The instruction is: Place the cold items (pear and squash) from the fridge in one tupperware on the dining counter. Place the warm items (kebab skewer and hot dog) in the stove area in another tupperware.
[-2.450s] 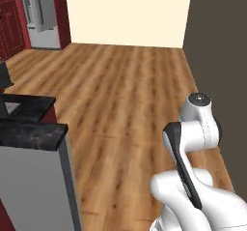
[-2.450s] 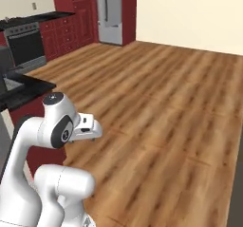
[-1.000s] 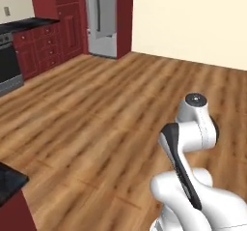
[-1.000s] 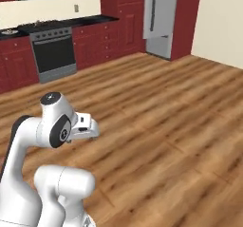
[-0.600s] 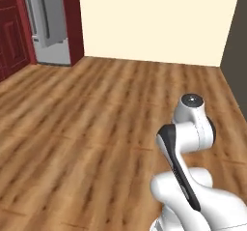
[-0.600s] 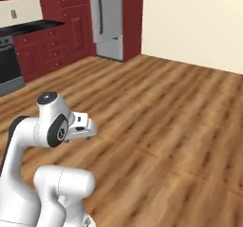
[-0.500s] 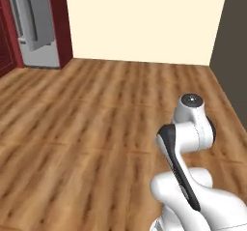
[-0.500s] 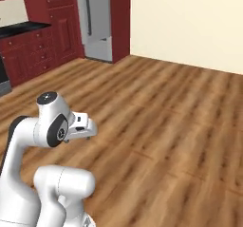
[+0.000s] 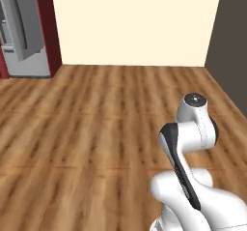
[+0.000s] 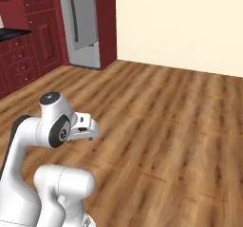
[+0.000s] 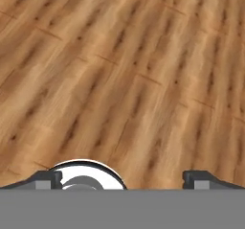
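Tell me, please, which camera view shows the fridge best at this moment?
The right base view shows it best: the fridge stands at the far wall between dark red cabinets, its grey door and long handle plainly visible. The left base view catches part of it at the left edge, cut off by the frame. The hand view looks down at the wooden floor.

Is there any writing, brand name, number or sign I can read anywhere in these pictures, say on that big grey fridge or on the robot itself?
None can be read.
fridge: plain grey doors with handles, no lettering visible.
robot arm: white shells and dark joints, small emblems on the joint caps, not readable.
wooden floor, cream wall and red cabinets: no text or sign.
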Available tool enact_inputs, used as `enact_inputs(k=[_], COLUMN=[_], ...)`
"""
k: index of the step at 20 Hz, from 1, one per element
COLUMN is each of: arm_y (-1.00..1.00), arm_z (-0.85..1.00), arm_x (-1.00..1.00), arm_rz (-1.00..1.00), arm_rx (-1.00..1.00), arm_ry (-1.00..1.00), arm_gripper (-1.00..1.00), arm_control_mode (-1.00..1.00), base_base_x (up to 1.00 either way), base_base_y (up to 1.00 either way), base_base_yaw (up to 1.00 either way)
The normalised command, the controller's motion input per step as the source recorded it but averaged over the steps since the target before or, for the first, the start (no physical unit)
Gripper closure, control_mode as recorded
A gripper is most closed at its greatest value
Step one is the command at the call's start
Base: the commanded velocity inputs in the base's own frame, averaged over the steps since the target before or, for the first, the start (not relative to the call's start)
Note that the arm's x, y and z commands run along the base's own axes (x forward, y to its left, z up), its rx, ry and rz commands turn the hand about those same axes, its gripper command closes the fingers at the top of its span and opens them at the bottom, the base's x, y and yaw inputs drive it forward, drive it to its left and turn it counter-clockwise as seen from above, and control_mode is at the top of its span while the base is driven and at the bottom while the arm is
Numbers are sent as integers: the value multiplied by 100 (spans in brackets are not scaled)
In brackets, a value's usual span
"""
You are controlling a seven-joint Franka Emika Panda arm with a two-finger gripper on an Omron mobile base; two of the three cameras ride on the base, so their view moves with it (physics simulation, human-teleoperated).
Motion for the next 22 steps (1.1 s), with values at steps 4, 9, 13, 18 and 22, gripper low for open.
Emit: enact_inputs(k=[4, 9, 13, 18, 22], arm_y=[0, 0, 0, 0, 0], arm_z=[0, 0, 0, 0, 0], arm_x=[0, 0, 0, 0, 0], arm_rz=[0, 0, 0, 0, 0], arm_rx=[0, 0, 0, 0, 0], arm_ry=[0, 0, 0, 0, 0], arm_gripper=[-100, -100, -100, -100, -100], arm_control_mode=[100, 100, 100, 100, 100], base_base_x=[100, 100, 100, 100, 100], base_base_y=[100, 100, 100, 100, 100], base_base_yaw=[-10, -2, 1, 0, 0])
